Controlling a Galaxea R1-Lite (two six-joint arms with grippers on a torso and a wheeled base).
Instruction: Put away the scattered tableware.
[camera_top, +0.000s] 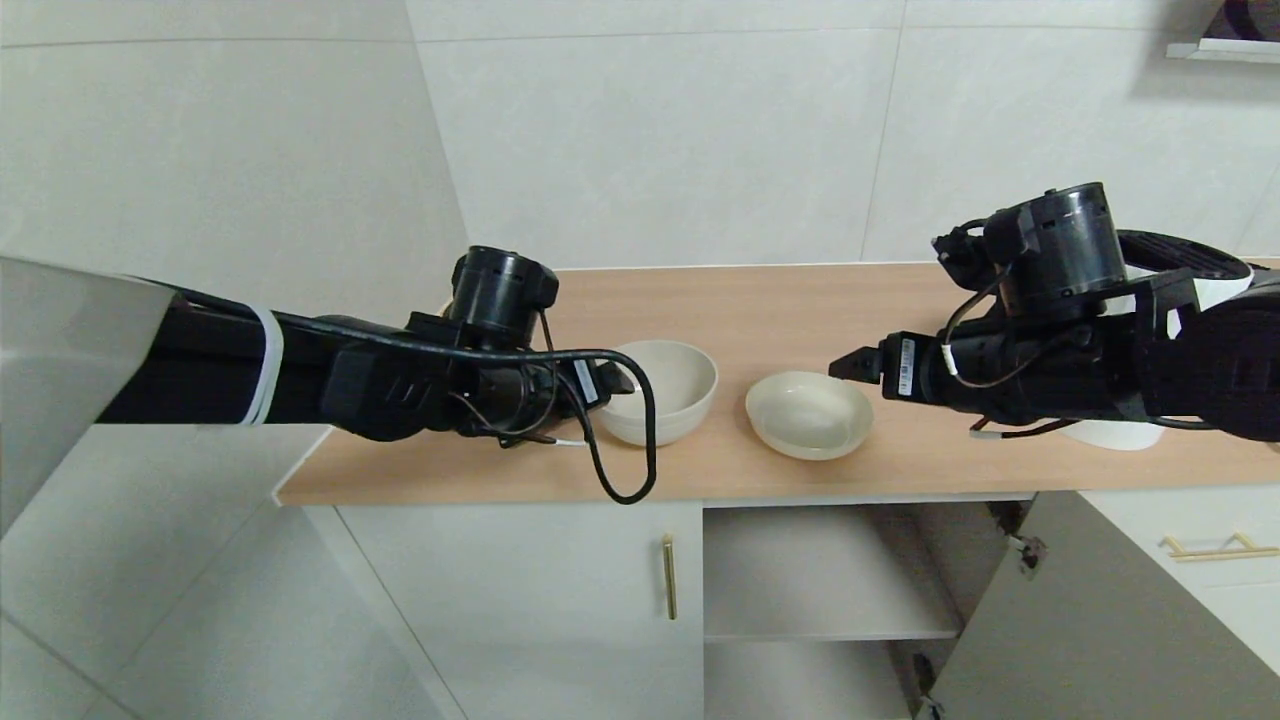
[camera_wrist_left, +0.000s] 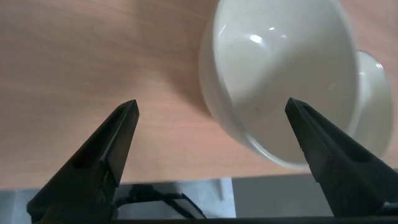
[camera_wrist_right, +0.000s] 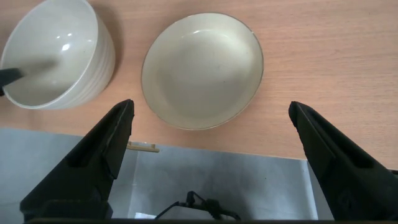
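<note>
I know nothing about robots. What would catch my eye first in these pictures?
Over a wooden counter, the black left gripper and right gripper face each other, both with fingers spread wide. Between them sit two pale dishes: a deep bowl at the left gripper and a shallow bowl by the right one. Below the counter, a cabinet stands open.

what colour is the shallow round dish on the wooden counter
The shallow round dish is plain cream; right wrist view shows it best.
</note>
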